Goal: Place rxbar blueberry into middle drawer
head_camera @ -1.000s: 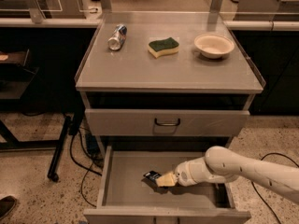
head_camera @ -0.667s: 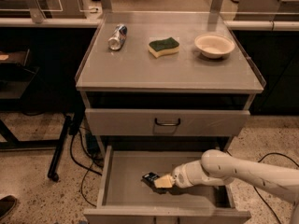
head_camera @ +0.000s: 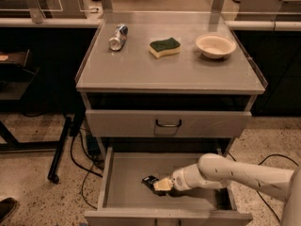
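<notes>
The middle drawer (head_camera: 123,174) is pulled open below the table, a shallow grey box with a flat floor. My white arm reaches into it from the right. My gripper (head_camera: 160,184) is low over the middle of the drawer floor. It is shut on the rxbar blueberry (head_camera: 149,180), a small dark bar that sticks out to the left of its tip, just above or touching the floor; I cannot tell which.
On the table top (head_camera: 141,72) lie a silver-blue can (head_camera: 118,36), a green-and-yellow sponge (head_camera: 165,46) and a pale bowl (head_camera: 215,45). The closed drawer front with a black handle (head_camera: 168,123) is above the open drawer. Cables (head_camera: 80,166) and a black stand leg are at the left.
My gripper and arm have shifted slightly left inside the drawer, with the bar still at the tip. Nothing on the table top has moved.
</notes>
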Controlling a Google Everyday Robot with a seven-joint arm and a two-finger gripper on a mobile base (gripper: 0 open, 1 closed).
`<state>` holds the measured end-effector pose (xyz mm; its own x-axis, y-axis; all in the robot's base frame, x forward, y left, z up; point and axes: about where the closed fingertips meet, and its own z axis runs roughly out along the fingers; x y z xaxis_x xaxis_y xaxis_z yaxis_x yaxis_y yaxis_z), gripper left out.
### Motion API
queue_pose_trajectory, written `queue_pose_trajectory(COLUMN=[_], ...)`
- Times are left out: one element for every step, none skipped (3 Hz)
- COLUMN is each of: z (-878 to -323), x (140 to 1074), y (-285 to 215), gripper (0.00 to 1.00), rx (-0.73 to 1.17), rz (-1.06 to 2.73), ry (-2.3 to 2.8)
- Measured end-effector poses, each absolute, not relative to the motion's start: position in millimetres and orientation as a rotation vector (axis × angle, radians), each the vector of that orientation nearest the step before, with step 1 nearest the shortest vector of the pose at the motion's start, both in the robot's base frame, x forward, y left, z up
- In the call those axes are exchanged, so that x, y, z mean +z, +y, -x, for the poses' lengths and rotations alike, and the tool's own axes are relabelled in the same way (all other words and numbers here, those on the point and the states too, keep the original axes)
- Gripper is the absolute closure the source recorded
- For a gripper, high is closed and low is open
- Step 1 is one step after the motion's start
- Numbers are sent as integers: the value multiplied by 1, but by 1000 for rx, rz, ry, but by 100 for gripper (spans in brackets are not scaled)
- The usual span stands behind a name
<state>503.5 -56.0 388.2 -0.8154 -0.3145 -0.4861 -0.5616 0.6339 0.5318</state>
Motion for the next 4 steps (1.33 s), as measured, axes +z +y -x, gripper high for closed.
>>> queue_pose_trajectory(z=[-500,-498,-498,-498], x=[373,368,368,368], y=[-52,-50,-50,-50], gripper=[100,100,82,59], rx=[988,989,989,989], rz=[691,689,689,689], ry=[2536,2546,2546,2546])
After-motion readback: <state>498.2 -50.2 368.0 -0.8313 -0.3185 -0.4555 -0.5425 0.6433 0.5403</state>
